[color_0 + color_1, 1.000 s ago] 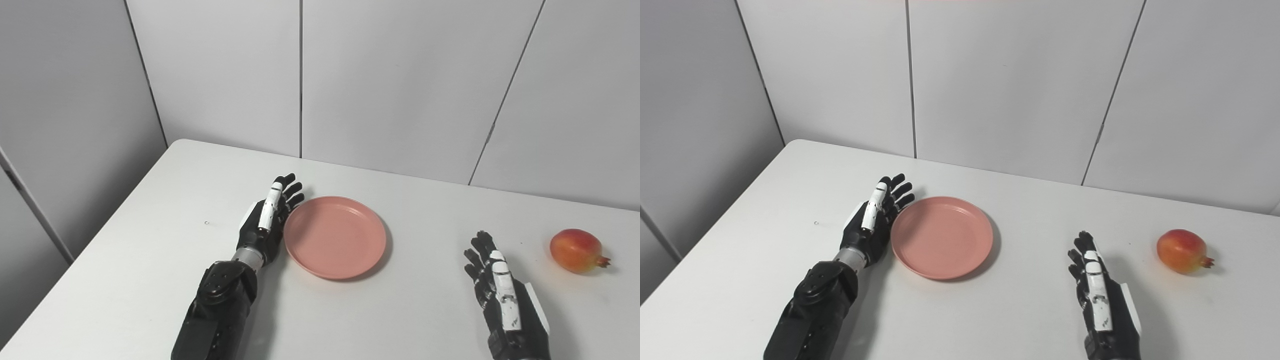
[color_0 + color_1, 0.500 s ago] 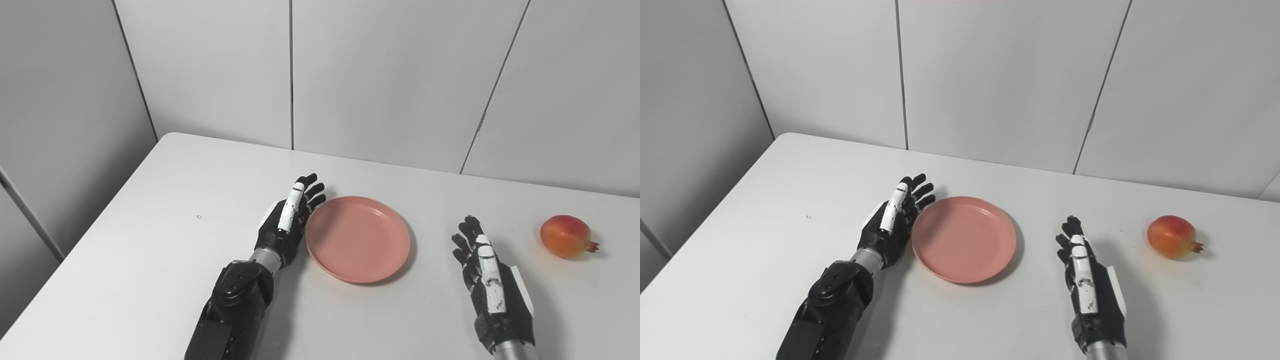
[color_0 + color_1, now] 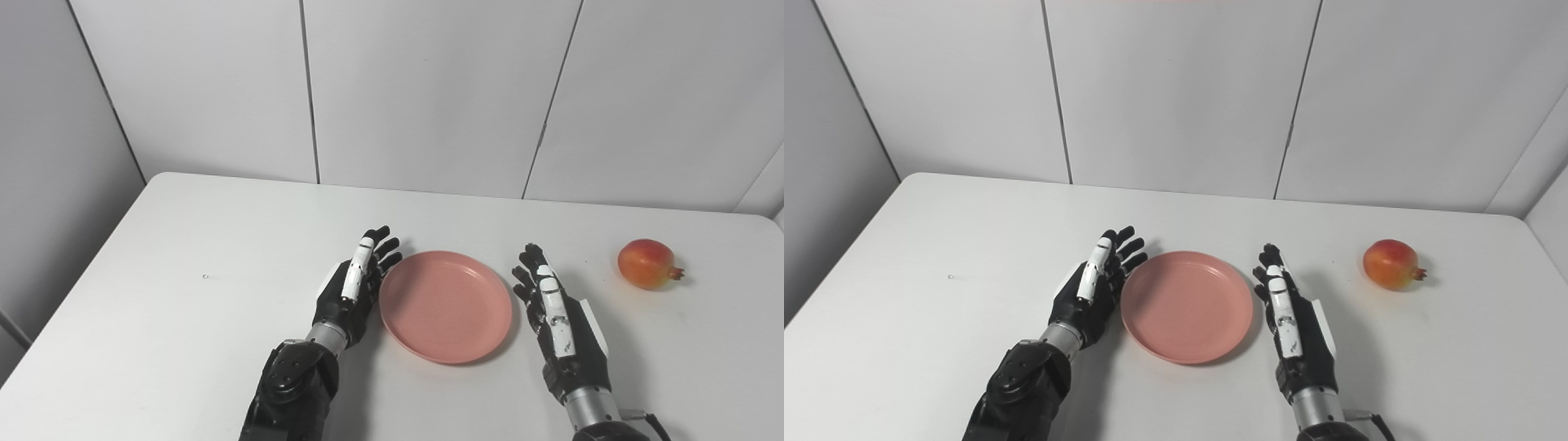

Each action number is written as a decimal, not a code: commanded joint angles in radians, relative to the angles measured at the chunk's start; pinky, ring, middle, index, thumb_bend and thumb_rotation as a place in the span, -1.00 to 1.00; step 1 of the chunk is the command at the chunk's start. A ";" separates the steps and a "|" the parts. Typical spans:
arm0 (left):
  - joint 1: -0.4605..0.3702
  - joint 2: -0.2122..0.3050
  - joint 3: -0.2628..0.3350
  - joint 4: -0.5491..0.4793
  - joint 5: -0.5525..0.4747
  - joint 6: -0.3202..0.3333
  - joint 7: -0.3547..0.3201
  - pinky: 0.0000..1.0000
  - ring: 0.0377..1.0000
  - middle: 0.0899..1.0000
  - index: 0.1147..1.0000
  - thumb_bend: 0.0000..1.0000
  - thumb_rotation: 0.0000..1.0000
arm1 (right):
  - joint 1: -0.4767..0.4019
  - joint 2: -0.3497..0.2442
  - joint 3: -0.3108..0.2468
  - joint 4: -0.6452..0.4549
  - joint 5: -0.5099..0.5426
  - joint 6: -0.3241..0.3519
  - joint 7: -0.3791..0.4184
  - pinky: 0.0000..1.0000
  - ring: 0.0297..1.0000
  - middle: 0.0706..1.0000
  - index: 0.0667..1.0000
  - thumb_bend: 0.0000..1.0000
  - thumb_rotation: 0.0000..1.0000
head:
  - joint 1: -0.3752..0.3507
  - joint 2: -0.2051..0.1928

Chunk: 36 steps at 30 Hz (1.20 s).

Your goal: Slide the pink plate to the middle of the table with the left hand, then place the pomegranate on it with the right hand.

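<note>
Pink plate (image 3: 445, 304): flat on the white table (image 3: 184, 306), about midway between its left and right edges and nearer the front edge than the back. Nothing lies on it.
Pomegranate (image 3: 646, 264): red-orange, resting on the table toward the right edge, further back than the plate's middle, crown end pointing right. Well apart from the plate; nothing touches it.
Left hand (image 3: 352, 289): set on edge just beside the plate's left rim, palm turned toward the plate, fingers (image 3: 380, 236) stretched out toward the back edge and slightly spread. Holds nothing. Whether the palm touches the rim cannot be told; they are at least very close.
Right hand (image 3: 560, 316): on edge just beside the plate's right rim, palm facing the plate, fingers straight and pointing toward the back edge. Empty. It stands between plate and pomegranate, much closer to the plate.
Table: white, rounded corners, backed by pale grey wall panels (image 3: 429, 92); one tiny speck (image 3: 204, 276) on the left part.
</note>
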State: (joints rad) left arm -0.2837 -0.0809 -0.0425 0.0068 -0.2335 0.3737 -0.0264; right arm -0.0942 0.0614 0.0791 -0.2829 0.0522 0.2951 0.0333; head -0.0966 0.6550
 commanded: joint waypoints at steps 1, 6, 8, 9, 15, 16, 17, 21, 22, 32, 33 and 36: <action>-0.007 -0.007 -0.002 -0.030 0.004 -0.024 -0.015 0.86 0.86 0.88 0.85 -0.16 1.00 | -0.033 0.010 0.001 -0.017 0.001 -0.018 -0.001 0.96 0.91 0.93 0.92 -0.33 1.00 | -0.003 0.000; 0.005 -0.006 0.003 -0.032 0.006 -0.038 -0.020 0.86 0.87 0.88 0.86 -0.15 1.00 | -0.034 0.009 -0.001 -0.013 0.004 -0.026 0.001 0.97 0.92 0.94 0.93 -0.33 1.00 | -0.015 0.000; 0.008 -0.004 0.002 -0.034 0.013 -0.044 -0.019 0.85 0.86 0.88 0.86 -0.15 1.00 | -0.034 0.009 -0.002 -0.013 0.001 -0.026 -0.002 0.97 0.92 0.94 0.93 -0.32 1.00 | -0.021 0.000; 0.010 -0.002 0.003 -0.035 0.016 -0.048 -0.017 0.85 0.86 0.88 0.86 -0.16 1.00 | -0.035 0.009 -0.002 -0.014 -0.001 -0.025 -0.003 0.97 0.92 0.94 0.93 -0.32 1.00 | -0.032 0.000; 0.012 0.006 0.019 -0.027 0.035 -0.073 -0.012 0.85 0.84 0.86 0.83 -0.15 1.00 | -0.039 0.009 -0.001 -0.023 -0.018 -0.022 -0.012 0.94 0.92 0.94 0.92 -0.29 1.00 | -0.068 -0.004; 0.013 0.009 0.022 -0.024 0.036 -0.078 -0.014 0.86 0.84 0.86 0.83 -0.15 1.00 | -0.040 0.010 -0.001 -0.023 -0.023 -0.026 -0.014 0.94 0.91 0.94 0.92 -0.30 1.00 | -0.087 -0.007; 0.013 0.010 0.026 -0.022 0.034 -0.080 -0.015 0.86 0.84 0.86 0.83 -0.14 1.00 | -0.042 0.010 -0.001 -0.024 -0.025 -0.028 -0.016 0.93 0.91 0.94 0.92 -0.30 1.00 | -0.090 -0.008; 0.017 0.018 0.040 -0.019 0.028 -0.087 -0.019 0.88 0.85 0.87 0.84 -0.14 1.00 | -0.054 0.009 -0.007 -0.034 -0.026 -0.024 -0.019 0.91 0.89 0.92 0.91 -0.30 1.00 | -0.131 -0.014; 0.019 0.022 0.044 -0.018 0.026 -0.089 -0.022 0.88 0.86 0.87 0.84 -0.14 1.00 | -0.059 0.009 -0.010 -0.040 -0.028 -0.018 -0.023 0.91 0.89 0.92 0.91 -0.30 1.00 | -0.153 -0.017; 0.036 0.031 0.078 0.001 0.002 -0.124 -0.045 0.88 0.84 0.86 0.83 -0.16 1.00 | -0.112 -0.017 -0.036 -0.087 -0.062 0.005 -0.044 0.87 0.87 0.87 0.85 -0.13 1.00 | -0.244 -0.042; 0.037 0.034 0.080 0.005 0.000 -0.131 -0.050 0.88 0.84 0.85 0.82 -0.15 1.00 | -0.118 -0.023 -0.038 -0.091 -0.070 0.009 -0.046 0.87 0.86 0.87 0.84 -0.05 1.00 | -0.257 -0.049; 0.040 0.042 0.083 0.017 -0.002 -0.147 -0.064 0.89 0.85 0.86 0.83 -0.15 1.00 | -0.139 -0.048 -0.039 -0.100 -0.123 0.005 -0.057 0.83 0.84 0.84 0.80 0.02 1.00 | -0.269 -0.054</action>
State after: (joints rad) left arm -0.2405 -0.0481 0.0366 0.0221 -0.2250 0.2524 -0.0765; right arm -0.1973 0.0242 0.0433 -0.3412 -0.0448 0.2977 -0.0149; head -0.3666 0.6013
